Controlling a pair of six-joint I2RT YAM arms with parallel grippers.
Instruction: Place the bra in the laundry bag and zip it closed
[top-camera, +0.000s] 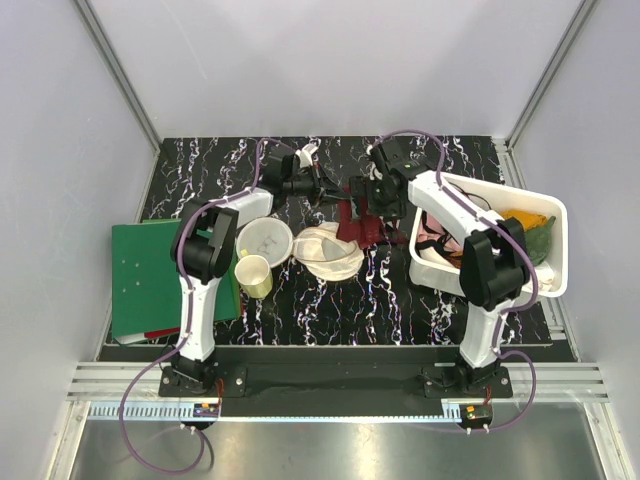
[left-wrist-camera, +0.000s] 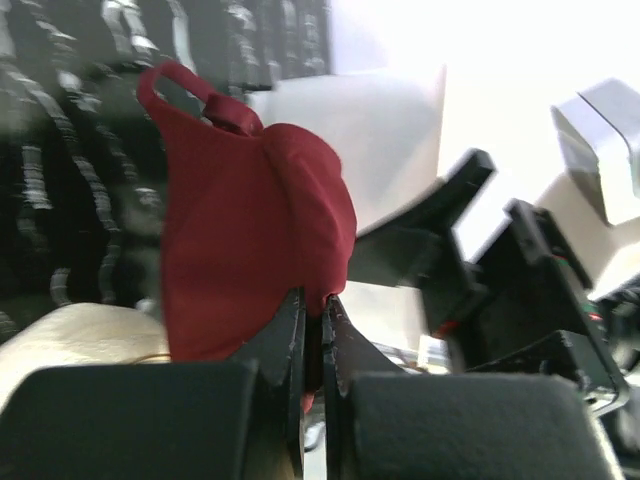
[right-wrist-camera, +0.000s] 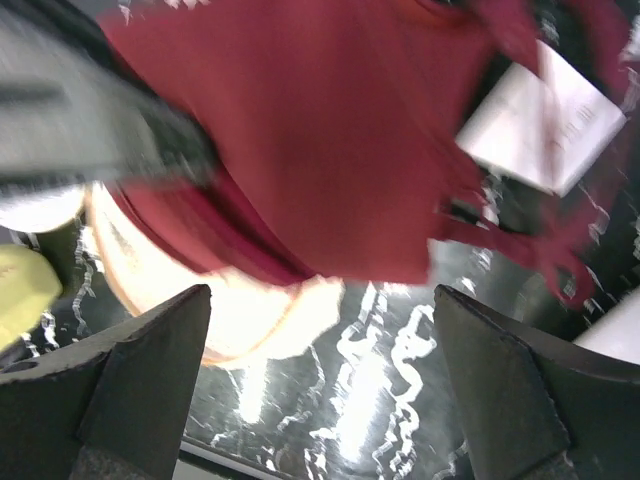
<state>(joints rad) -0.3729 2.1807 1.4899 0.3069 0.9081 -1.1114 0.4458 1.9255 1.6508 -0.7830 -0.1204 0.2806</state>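
The maroon bra (top-camera: 352, 218) hangs above the table, its lower part draped over the far edge of the cream-white mesh laundry bag (top-camera: 328, 252). My left gripper (top-camera: 334, 192) is shut on an edge of the bra (left-wrist-camera: 250, 230), pinching the fabric between its fingertips (left-wrist-camera: 296, 318). The bag shows at the lower left of the left wrist view (left-wrist-camera: 80, 335). My right gripper (top-camera: 366, 196) is open and empty just right of the bra. In the right wrist view the bra (right-wrist-camera: 330, 150) hangs ahead of its spread fingers (right-wrist-camera: 150, 370), over the bag (right-wrist-camera: 220, 310).
A white bowl (top-camera: 265, 238) and a cream-yellow cup (top-camera: 254, 276) stand left of the bag. A green folder (top-camera: 160, 280) lies at the far left. A white basket (top-camera: 548, 215) holding cloths stands at the right, beside the right arm.
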